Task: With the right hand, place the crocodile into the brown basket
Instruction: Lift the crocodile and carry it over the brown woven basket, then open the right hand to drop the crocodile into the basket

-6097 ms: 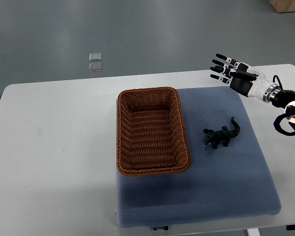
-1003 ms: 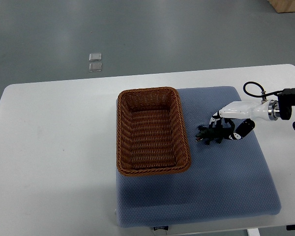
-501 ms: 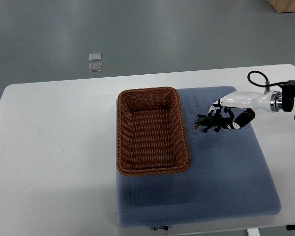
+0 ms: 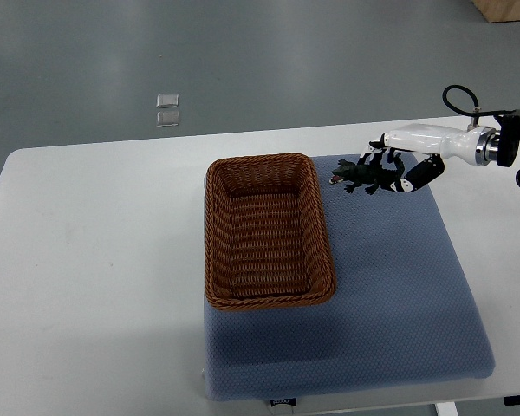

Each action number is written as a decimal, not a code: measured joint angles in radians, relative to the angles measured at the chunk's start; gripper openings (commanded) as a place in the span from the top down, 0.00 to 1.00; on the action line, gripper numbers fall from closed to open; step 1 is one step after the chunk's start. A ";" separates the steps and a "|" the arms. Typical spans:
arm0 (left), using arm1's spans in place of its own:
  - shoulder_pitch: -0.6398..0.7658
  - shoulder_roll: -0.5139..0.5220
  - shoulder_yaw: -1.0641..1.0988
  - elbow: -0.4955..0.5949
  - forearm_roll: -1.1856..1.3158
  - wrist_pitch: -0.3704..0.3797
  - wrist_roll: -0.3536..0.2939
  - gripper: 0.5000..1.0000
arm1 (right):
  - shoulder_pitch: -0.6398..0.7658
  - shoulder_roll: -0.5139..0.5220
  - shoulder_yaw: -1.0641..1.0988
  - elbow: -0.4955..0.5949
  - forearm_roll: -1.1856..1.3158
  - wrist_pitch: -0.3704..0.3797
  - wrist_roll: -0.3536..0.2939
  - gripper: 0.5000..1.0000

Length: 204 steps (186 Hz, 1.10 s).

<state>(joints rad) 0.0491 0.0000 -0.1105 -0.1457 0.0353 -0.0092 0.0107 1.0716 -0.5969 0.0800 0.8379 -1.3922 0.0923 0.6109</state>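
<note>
**Top view.** The right robot hand [image 4: 412, 139] enters from the right edge, which cuts its arm off past the metal wrist ring and a looped black cable [image 4: 458, 94]. Its fingers [image 4: 419, 173] are curled and clamped on the crocodile [image 4: 362, 176]. They cover the rear of the toy, so the tail cannot be made out; the small legs are hard to resolve. The crocodile lies at the picture-left end of the hand, below the white back of the hand, with its open snout pointing left toward the brown basket [image 4: 210, 234]. It is outside the basket, just beside the basket's far right corner, over the far edge of the blue pad [image 4: 399, 295]. How high it sits above the pad cannot be told. The basket rests on the pad's left part, and the pad lies on the white worktop [image 4: 95, 260]. The pad's near edge is fully inside the frame. On the floor beyond lie two small clear squares [image 4: 167, 110], too small to identify. A wooden box [image 4: 507, 9] is cut off at the top right corner.
</note>
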 measured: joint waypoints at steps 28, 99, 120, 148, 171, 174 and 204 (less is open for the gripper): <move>0.000 0.000 0.000 0.000 0.000 0.000 0.000 0.00 | 0.031 0.069 0.004 0.003 0.000 -0.001 0.000 1.00; 0.000 0.000 0.000 0.000 0.000 0.000 0.000 0.00 | 0.072 0.268 -0.012 -0.008 -0.024 0.001 0.000 1.00; 0.000 0.000 0.000 0.000 0.000 0.000 0.000 0.00 | 0.065 0.294 -0.013 -0.011 -0.028 -0.002 0.000 1.00; 0.000 0.000 0.000 0.000 0.000 0.000 0.000 0.00 | 0.062 0.315 -0.014 -0.013 -0.036 -0.003 0.000 0.87; 0.000 0.000 0.000 0.000 0.000 0.000 0.000 0.00 | 0.055 0.326 -0.015 -0.014 -0.040 -0.003 0.000 0.32; 0.000 0.000 0.000 0.000 0.000 0.000 0.000 0.00 | 0.054 0.327 -0.015 -0.014 -0.040 -0.003 0.000 0.28; 0.000 0.000 0.000 0.000 0.000 0.000 0.000 0.00 | 0.033 0.334 -0.011 -0.032 -0.039 -0.002 0.000 0.14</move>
<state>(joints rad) 0.0491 0.0000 -0.1104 -0.1457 0.0353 -0.0092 0.0108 1.1045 -0.2632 0.0687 0.8062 -1.4308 0.0898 0.6109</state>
